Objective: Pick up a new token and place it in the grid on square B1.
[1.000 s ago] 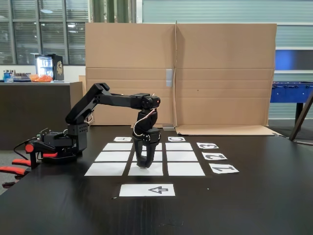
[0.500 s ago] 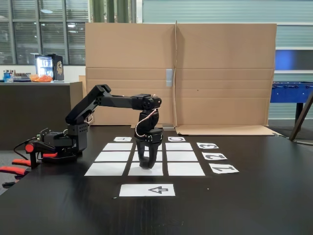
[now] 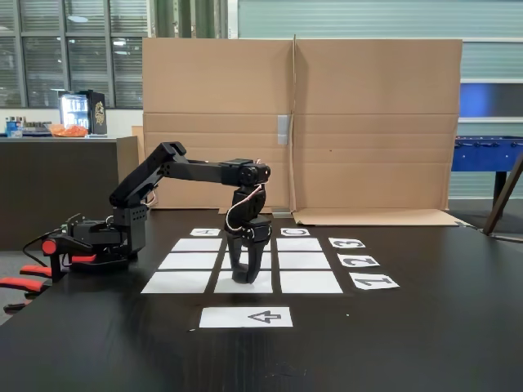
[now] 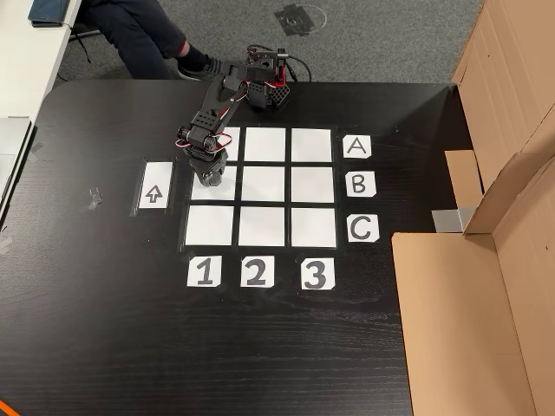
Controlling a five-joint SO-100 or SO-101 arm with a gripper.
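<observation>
My gripper (image 3: 243, 278) points straight down onto square B1 (image 3: 260, 286), the nearest middle cell of the grid (image 3: 304, 261) in the fixed view. A small black token (image 3: 243, 281) shows as a dark lump between the fingertips, at or just above the paper, and the gripper is shut on it. In the other view the gripper (image 4: 211, 179) stands over square B1 (image 4: 224, 195), the cell in line with labels B (image 4: 360, 184) and 1 (image 4: 204, 271), and it hides the token there. The remaining cells of the grid (image 4: 266, 184) lie bare.
A white sheet with an arrow (image 3: 246, 317) (image 4: 155, 185) lies just outside the grid beside B1. The arm's base (image 3: 98, 241) stands at the table's left in the fixed view. A big cardboard screen (image 3: 302, 122) closes the far side. A seated person's legs (image 4: 139, 30) show beyond the table.
The gripper has shifted slightly right and sunk a little lower onto square B1. The token has stayed between the fingertips.
</observation>
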